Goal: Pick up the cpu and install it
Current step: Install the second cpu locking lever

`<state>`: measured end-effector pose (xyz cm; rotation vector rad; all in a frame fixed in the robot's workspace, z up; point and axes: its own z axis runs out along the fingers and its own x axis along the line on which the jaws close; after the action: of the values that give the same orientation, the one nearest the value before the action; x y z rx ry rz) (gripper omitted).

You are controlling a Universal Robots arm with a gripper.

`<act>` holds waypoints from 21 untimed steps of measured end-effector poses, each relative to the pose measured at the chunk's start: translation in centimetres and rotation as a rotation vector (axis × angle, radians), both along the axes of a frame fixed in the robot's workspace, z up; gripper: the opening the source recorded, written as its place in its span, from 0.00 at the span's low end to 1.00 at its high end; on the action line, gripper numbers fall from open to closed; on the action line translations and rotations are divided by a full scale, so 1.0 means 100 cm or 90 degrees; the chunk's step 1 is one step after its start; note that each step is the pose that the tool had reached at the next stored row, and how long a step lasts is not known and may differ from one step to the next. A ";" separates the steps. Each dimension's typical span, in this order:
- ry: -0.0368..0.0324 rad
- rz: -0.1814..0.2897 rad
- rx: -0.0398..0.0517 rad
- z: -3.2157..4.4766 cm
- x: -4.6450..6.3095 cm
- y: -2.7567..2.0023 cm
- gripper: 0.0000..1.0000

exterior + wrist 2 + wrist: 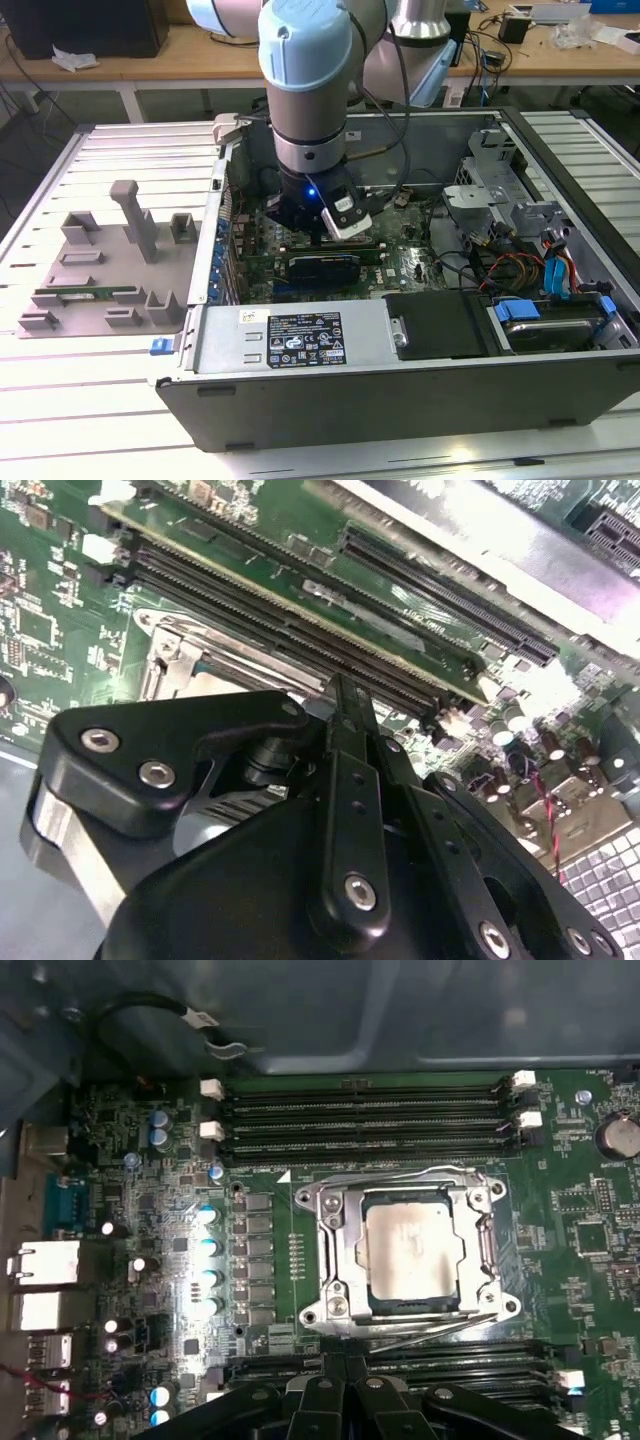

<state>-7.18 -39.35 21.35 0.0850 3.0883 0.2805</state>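
The cpu (410,1250), a silvery square chip, lies flat inside the metal socket frame (330,1260) on the green motherboard (600,1230). In the first wrist view my gripper (345,1368) hovers beside the socket's edge, over the memory slots (450,1360), apart from the chip. Its black fingers (345,730) are shut together with nothing between them. In the exterior view the gripper (320,228) hangs low inside the open computer case (400,360), over the board.
Rows of memory slots (360,1120) flank the socket on two sides. A grey fixture tray (100,270) with a green memory stick (80,294) lies at the exterior view's left. Drive bays and cables (540,270) fill the case's right part.
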 end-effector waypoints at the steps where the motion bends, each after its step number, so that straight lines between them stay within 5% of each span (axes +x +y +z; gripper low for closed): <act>1: 0.0000 0.000 0.0060 -0.0010 -0.001 -0.0018 0.11; 5: 0.0000 0.000 0.0326 -0.0041 -0.004 -0.0036 0.11; 13: 0.0001 0.000 0.0635 -0.0148 -0.004 -0.0036 0.11; 16: -0.0001 0.000 0.0723 -0.0179 -0.004 -0.0035 0.11; 21: 0.0001 0.000 0.0729 -0.0191 -0.005 -0.0036 0.11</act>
<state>-7.63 -39.71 19.44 0.0884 3.0704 0.4571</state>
